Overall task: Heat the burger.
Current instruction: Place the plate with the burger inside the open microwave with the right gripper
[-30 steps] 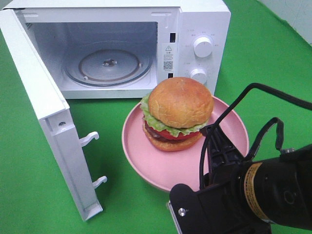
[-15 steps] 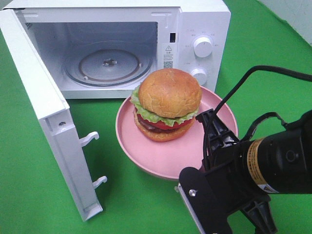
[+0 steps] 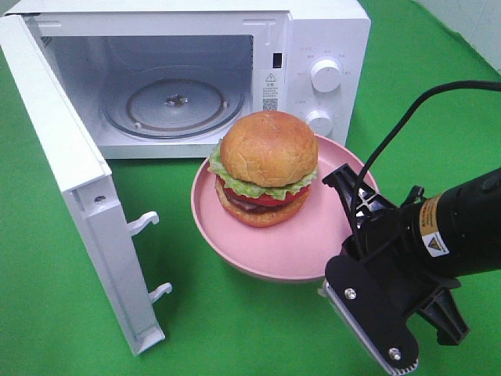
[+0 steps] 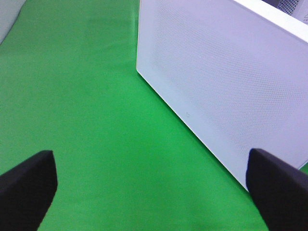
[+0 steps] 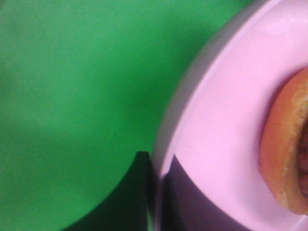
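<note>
1. Green-clothed counter (image 3: 55, 313) runs from front to back under everything we can see.
2. Nearest us, on the right, the black right arm (image 3: 446, 235) comes in. Its right gripper (image 3: 348, 188) is clamped tight on the right-hand rim of the pink plate (image 3: 235, 258). The right wrist camera shows dark fingers nipping that rim from both sides.
3. On the plate, toward its far side, stands the burger (image 3: 268, 164). It is upright, with a glossy brown bun on top, then a lettuce frill, red tomato, dark patty and lower bun.
4. Plate and burger are just outside the microwave (image 3: 313, 31), in front of its right half and not inside the cavity.
5. The left gripper (image 4: 151, 192) is out of the high view. Its own camera shows the jaws spread wide with nothing between them, only green cloth below. The white outer face of the door (image 4: 226, 82) rises close ahead.
6. Farther back, that door hangs wide open on the left, showing the glass turntable (image 3: 172, 106) in the cavity.
7. Farthest right, two white knobs (image 3: 326, 75) sit one above the other on the control panel.
</note>
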Available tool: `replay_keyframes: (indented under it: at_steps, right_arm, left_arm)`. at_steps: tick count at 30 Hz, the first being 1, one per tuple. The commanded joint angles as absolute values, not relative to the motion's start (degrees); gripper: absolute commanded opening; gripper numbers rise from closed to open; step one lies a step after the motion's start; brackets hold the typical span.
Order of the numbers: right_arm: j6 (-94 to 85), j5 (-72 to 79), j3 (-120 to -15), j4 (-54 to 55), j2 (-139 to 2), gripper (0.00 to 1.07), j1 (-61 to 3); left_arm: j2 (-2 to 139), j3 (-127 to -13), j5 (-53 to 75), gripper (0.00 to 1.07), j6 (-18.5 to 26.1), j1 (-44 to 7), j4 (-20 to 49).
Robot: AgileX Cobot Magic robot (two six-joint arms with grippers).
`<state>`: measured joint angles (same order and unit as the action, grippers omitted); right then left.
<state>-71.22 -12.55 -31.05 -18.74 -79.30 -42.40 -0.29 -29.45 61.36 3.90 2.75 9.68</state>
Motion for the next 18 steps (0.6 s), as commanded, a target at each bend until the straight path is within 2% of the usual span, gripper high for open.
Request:
replay_keyframes:
  at_steps: [1,6,11,18]
  right_arm:
    - [-80.0,-9.4,-31.3,-13.2,-78.7,0.00,-40.8]
    - [-94.7,-9.6,-31.3,-0.4,-78.7,0.00,-38.3]
    - [-102.1,-11.7,-32.6,7.1,-78.7,0.00,-36.8]
    - [-100.5,-15.9,-36.4,3.3,-78.8,0.00,-37.0]
  left_arm:
    - [-1.2,-29.5,61.1,1.00,3.8,2.8,9.7]
    - [-1.2,-29.5,61.1,1.00,3.8,2.8,9.7]
    - [-1.2,-29.5,61.1,1.00,3.8,2.8,9.7]
    - [-1.2,-29.5,61.1,1.00,3.8,2.8,9.7]
